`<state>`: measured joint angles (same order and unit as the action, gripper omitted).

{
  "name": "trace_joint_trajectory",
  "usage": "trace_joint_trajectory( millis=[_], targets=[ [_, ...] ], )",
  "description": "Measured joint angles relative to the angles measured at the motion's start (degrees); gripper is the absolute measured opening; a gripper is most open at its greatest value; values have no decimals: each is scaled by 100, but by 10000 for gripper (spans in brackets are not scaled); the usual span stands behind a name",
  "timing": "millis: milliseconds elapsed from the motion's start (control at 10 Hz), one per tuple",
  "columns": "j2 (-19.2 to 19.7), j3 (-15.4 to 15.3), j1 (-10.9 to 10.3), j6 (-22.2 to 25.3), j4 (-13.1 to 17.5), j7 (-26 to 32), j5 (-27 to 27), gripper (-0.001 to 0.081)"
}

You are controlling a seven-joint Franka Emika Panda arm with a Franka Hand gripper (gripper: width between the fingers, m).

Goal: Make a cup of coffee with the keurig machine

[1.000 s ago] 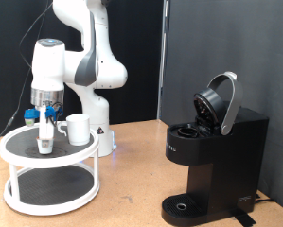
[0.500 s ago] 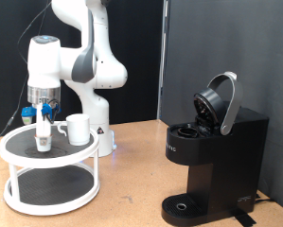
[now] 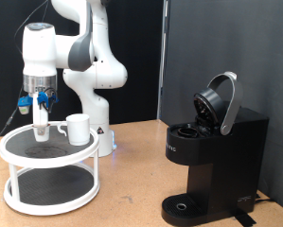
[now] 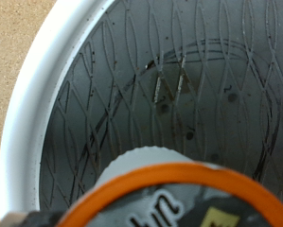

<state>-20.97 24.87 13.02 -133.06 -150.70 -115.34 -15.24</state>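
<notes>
Jaws grip a small pod just beside the cup.

Tan wooden bench carries three things directly. White two-tier round rack sits right below jaws. White robot base stands just beside rack. Black keurig machine, lid open, stands well apart from jaws, toward exterior view's right.
</notes>
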Motion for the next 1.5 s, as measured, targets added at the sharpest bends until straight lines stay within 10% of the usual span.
trace_joint_trajectory(
  millis=[700,1500],
  targets=[
    [-552,53,-132,1857,875,816,1440,367],
    [-785,-45,-151,3220,1889,815,1705,367]
  ],
)
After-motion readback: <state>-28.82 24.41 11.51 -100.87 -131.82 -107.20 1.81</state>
